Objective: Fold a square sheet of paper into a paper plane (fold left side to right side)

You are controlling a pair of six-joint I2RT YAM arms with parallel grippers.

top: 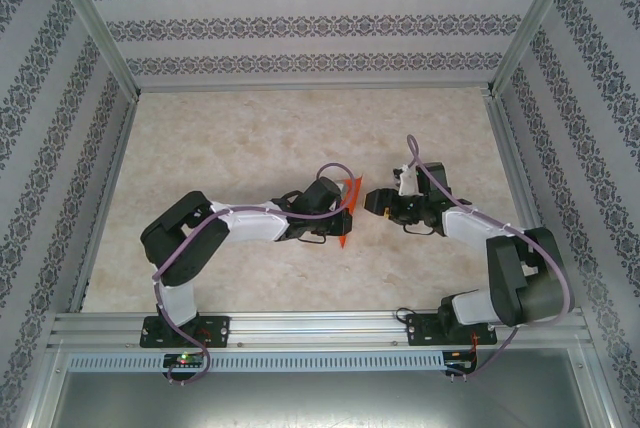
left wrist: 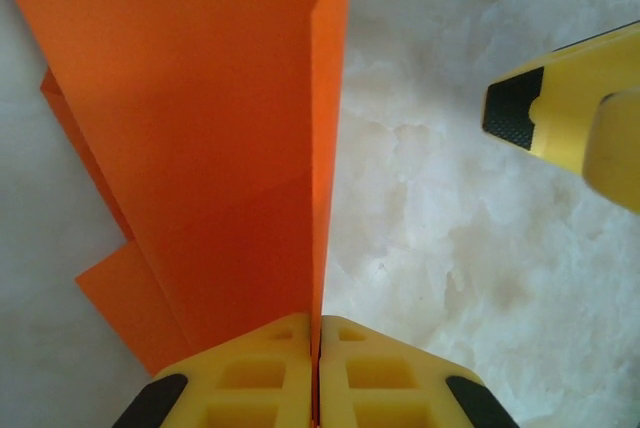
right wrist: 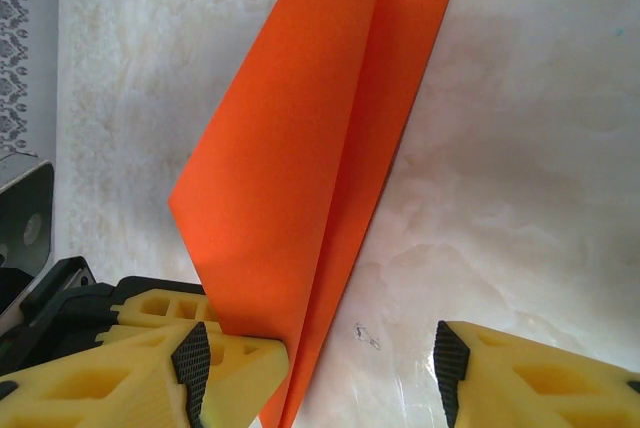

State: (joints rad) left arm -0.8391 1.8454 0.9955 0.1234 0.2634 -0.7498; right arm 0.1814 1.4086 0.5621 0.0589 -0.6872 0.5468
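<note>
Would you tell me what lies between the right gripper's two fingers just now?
In the right wrist view, the right gripper is open; between its fingers lie the lower edge of the orange paper plane and bare table.

Folded orange paper plane (top: 346, 210) (creased, upright)

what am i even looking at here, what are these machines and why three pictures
These are two robot arms bolted at the near edge of a pale marbled table, seen from a camera above. Each arm ends in a two-finger gripper with yellow fingers.

The other two pictures come from small cameras on the wrists, so each shows its own fingers at the bottom.

The left gripper is shut on a folded orange paper, holding it on the table. It looks like a narrow pointed shape with layered flaps.

The right gripper is open, its fingers apart, close beside the paper but not gripping it.
</note>
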